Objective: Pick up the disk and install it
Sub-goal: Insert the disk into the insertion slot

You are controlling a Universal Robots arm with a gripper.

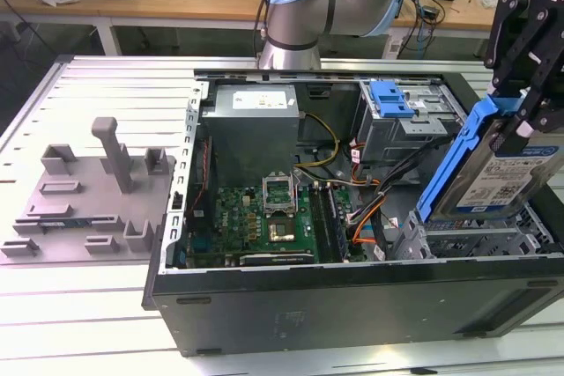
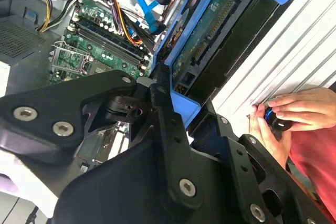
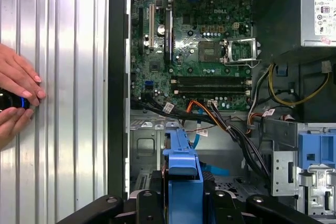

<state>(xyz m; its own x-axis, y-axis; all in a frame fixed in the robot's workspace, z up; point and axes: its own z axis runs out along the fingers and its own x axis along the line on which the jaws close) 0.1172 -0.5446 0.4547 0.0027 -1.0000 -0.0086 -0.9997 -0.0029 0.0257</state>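
My gripper is shut on the disk, a silver drive with a white-and-blue label and a blue bracket along its edge. In the exterior view the disk hangs tilted, its low end just above the metal drive cage at the open computer case's right end. The second wrist view shows the disk's green circuit-board side running away from the black fingers. In the first wrist view the blue bracket end sticks out over the cage floor.
The open case holds a motherboard, a grey power supply, cable bundles and a blue latch. A person's hands rest on the ribbed table beside the case. A grey fixture sits at the exterior view's left.
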